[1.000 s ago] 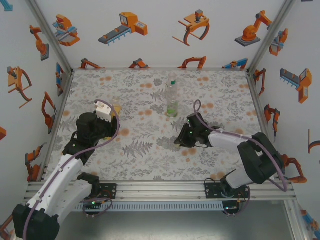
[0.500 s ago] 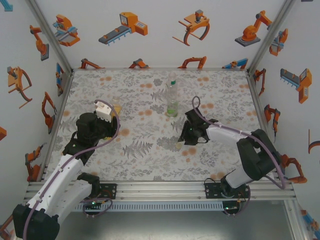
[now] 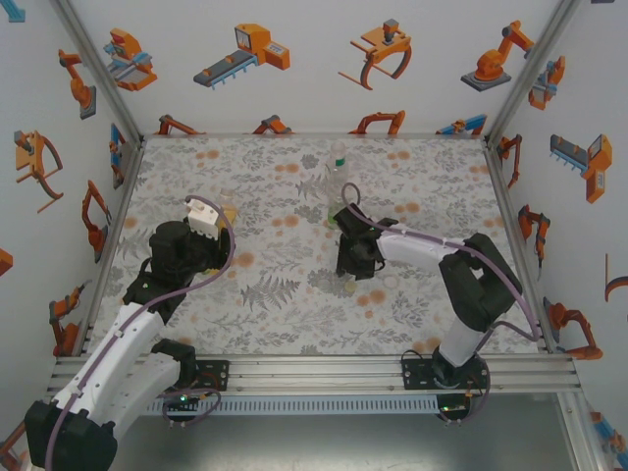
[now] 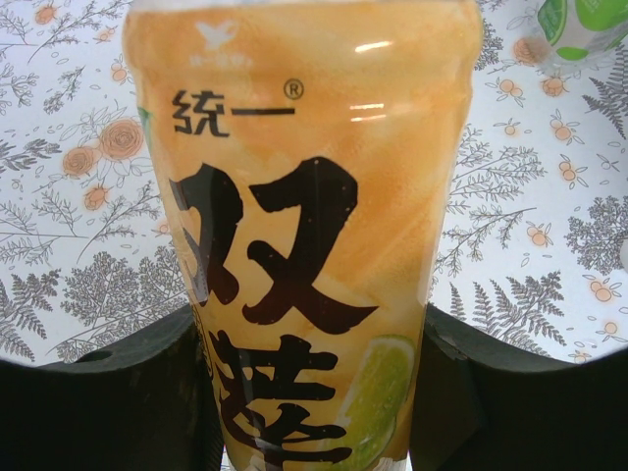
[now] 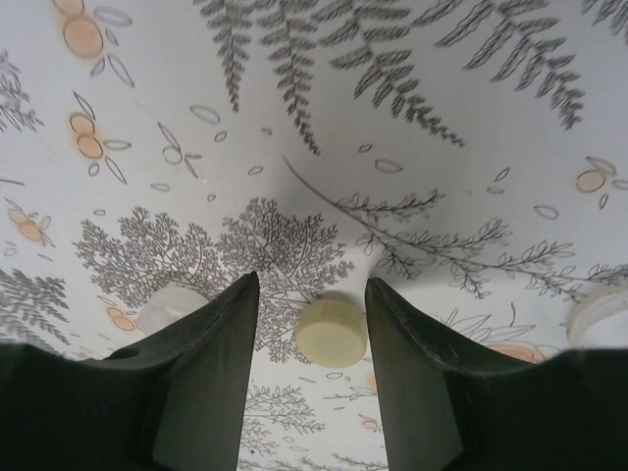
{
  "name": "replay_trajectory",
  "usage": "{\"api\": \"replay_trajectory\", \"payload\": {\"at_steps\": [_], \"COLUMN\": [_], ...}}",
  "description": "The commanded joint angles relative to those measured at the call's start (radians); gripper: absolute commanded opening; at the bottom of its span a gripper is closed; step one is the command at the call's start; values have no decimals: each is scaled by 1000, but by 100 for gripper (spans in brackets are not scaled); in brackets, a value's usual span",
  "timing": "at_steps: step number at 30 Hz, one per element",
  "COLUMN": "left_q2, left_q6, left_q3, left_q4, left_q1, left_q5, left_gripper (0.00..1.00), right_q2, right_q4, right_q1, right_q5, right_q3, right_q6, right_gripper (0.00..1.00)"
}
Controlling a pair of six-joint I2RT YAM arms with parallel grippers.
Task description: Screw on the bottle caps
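Inspecting the top external view: the left gripper (image 3: 220,224) is at the left middle of the table (image 3: 265,324), clenched on the amber bottle (image 3: 229,208), which stands upright. The right gripper (image 3: 346,279) points down at the middle of the table. The clear bottle (image 3: 339,165) stands upright towards the far edge. The green bottle (image 3: 334,210) stands just nearer than it, partly hidden by the right arm.

Left wrist view: the amber bottle stands upright between both fingers (image 4: 108,412), whose inner faces press against the lower part of its printed label. Grasp confirmed. The bottle's neck lies above the frame, so whether it carries a cap cannot be told. Part of the green bottle shows at the upper right corner, well apart from the grasped bottle.

Right wrist view: the jaws are released and stand apart. A yellowish cap (image 5: 332,332) lies on the table between the fingers (image 5: 201,392). It sits close against the finger on the right of the frame, with a clear gap to the other, and is not gripped. A whitish cap (image 5: 165,306) lies just beyond the finger on the left of the frame, partly hidden by it. A second whitish cap (image 5: 599,312) rests on the table at the right edge of the frame, well apart from the jaws.
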Motion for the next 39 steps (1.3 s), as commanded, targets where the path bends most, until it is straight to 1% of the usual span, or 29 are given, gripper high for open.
{"api": "replay_trajectory", "payload": {"at_steps": [1,6,10,39], "left_q2": [-15,-9,-5,8], "left_q6": [19,16,17,20], "left_q3": [8,8,10,14], "left_q4": [8,5,7,4], "left_q1": [-3,-4,-5,-3], "left_q5": [-2,0,3,8], "left_gripper": [2,2,2,2], "right_q2": [13,7,9,22], "right_q4": [-103,-125,-123,-133], "right_q1": [36,78,91,92], "right_q5": [71,90,92,91], "right_q3": [19,8,4,27], "right_q6": [-23,-16,-12,-18], "right_gripper": [47,47,46,35]}}
